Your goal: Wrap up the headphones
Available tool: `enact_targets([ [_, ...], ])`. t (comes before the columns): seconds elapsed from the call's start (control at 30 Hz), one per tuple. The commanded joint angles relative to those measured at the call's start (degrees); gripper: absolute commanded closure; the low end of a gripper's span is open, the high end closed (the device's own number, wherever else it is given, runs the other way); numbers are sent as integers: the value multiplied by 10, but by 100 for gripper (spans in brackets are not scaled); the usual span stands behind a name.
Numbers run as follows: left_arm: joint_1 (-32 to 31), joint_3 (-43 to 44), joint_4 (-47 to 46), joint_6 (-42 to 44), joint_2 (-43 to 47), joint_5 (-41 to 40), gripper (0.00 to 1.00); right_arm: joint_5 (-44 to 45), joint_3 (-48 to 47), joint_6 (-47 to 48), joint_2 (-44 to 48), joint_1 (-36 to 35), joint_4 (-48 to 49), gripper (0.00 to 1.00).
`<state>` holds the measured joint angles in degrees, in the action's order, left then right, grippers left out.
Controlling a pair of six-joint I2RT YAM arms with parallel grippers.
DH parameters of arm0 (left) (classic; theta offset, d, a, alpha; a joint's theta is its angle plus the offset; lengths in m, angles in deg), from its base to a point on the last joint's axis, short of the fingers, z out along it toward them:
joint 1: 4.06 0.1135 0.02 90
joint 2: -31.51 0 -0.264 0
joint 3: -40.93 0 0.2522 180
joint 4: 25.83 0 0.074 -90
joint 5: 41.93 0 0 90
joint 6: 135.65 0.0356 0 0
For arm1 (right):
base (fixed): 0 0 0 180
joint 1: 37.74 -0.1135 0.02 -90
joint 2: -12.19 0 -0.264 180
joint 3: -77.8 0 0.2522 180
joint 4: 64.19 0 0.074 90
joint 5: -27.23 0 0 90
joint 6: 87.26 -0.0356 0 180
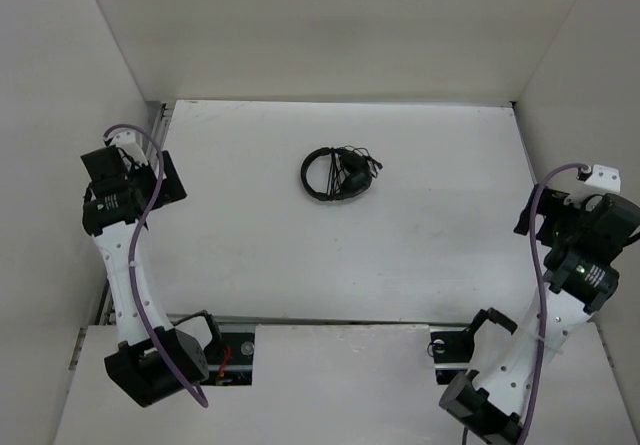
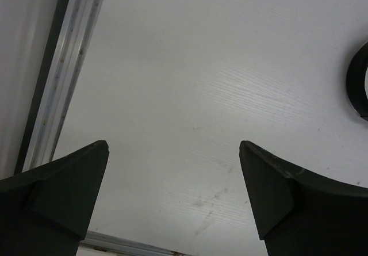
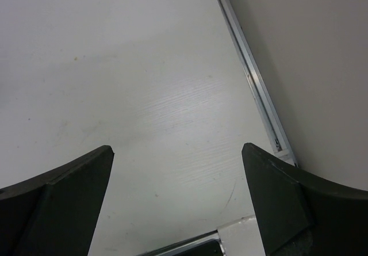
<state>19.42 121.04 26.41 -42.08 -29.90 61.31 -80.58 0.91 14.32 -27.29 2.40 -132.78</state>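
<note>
**Left side.** The left arm [image 1: 125, 275] stands along the left edge of the desk [image 1: 400, 255], with a purple cable [image 1: 150, 215] looped over it. The left pincer [image 2: 172, 146] is open. Its two dark fingers [image 2: 63, 193] are spread wide, with only bare desk surface between them, and nothing is gripped. Just to the left of this pincer a metal rail [image 2: 69, 66] runs along the desk edge. The white wall [image 2: 23, 49] lies beyond the rail.

**Centre.** The headphones [image 1: 337, 174] lie on the desk toward its far side. They are well apart from both pincers, to the right of the left pincer and to the left of the right one. The thin headband forms a round loop. The earcups and a bunch of thin black cord sit against the right part of that loop. At this size it cannot be told how the cord is wound. In the left wrist view a curved black part shows at the right edge, ahead of and to the right of the pincer's right finger and clear of it. It appears to belong to the headphones.

**Right side.** The right arm [image 1: 520, 350] stands at the right edge of the desk and carries another purple cable. The right pincer [image 3: 176, 148] is open too, its fingers wide apart over bare desk and holding nothing. To the right of this pincer a second stretch of metal rail borders the desk, with the wall beyond it.
</note>
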Motion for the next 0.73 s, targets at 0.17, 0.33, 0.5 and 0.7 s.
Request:
enact_targets([
  [0.17, 30, -8, -30, 18, 18, 21, 0, 54, -46, -32, 1, -23, 13, 0],
  [0.33, 71, -3, -35, 24, 2, 35, 0, 50, -53, -25, 1, -27, 5, 0],
  [0.5, 104, 6, -47, 33, -16, 44, 0, 41, -44, -41, 4, -34, 23, 0],
  [0.7, 126, 2, -67, 44, -26, 48, 0, 50, 1, -50, 26, -31, 103, 0],
])
